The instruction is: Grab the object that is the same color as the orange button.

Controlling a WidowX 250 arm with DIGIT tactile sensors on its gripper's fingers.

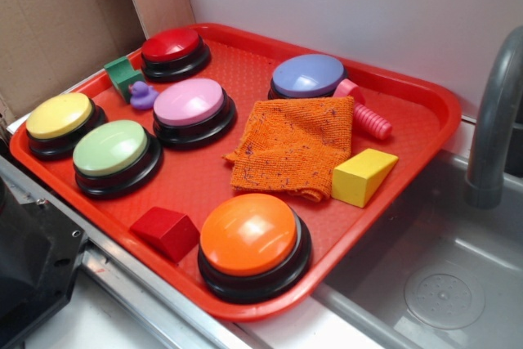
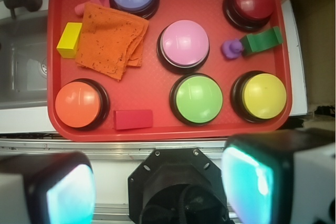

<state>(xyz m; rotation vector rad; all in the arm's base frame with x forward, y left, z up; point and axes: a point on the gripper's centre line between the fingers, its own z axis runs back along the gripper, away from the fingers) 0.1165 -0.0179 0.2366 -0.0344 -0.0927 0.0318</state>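
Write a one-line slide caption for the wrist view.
Open gripper high above red tray; orange cloth lies untouched between yellow block and pink button.

white wall (image 1: 343, 6), cardboard panel (image 1: 57, 22), grey sink (image 1: 433, 275), faucet (image 1: 494, 120)

No readable writing is showing in either view.
The red plastic tray (image 1: 425, 104), the round dome buttons, the blocks and the square orange knitted cloth (image 1: 290, 149) are all showing plain surfaces, bearing no letters, numbers, brands or signs.
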